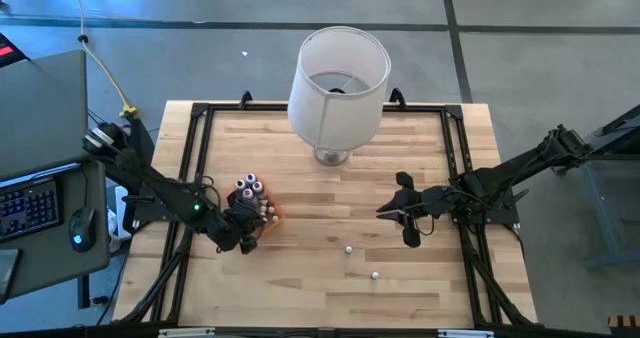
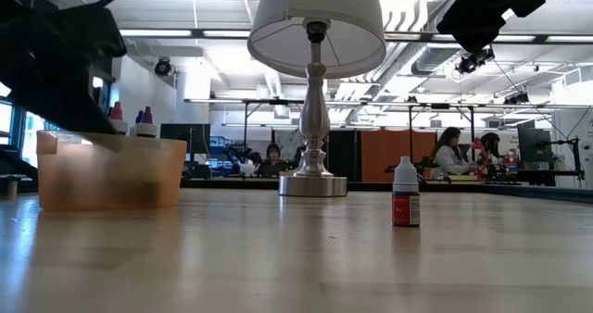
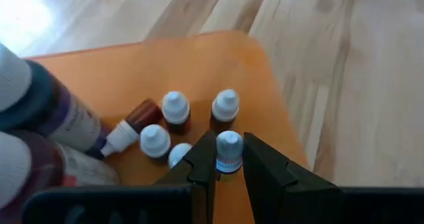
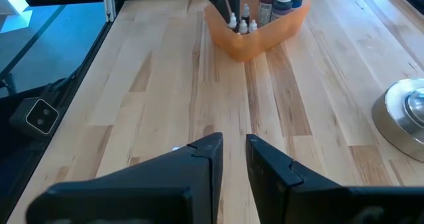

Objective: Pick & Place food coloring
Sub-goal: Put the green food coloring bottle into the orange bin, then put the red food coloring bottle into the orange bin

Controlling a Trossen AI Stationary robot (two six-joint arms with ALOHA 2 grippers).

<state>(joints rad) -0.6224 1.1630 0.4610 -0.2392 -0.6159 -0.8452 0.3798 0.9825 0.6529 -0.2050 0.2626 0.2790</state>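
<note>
A: Left gripper first, it's closest. It hangs over the orange tray, clamped on one tiny white-capped bottle.

B: Progress?

A: Partway, I'd say. Big to small: the lamp is at the back of the table and not part of the task. The tray sits at the left, and the tall bottles are bunched at one end of it. About five little bottles are already in the tray. Four stand and one brown one lies on its side.

B: What's left?

A: The held one isn't released yet. Two loose bottles are out on the bare wood, well apart from the tray. One is and the other, both nearer the right arm.

B: Right gripper?

A: Right gripper hovers above the table on the right. Its fingers are slightly parted with nothing between them. Looks like it's waiting.

B: Orientation?

A: The held bottle is upright, cap toward the wrist camera, long axis vertical, pinched across the neck. The fallen brown one lies flat on the tray floor, nozzle aimed at the tall bottles. In the low view a loose red-filled bottle stands cap up. For the other loose one I can't tell.
</note>
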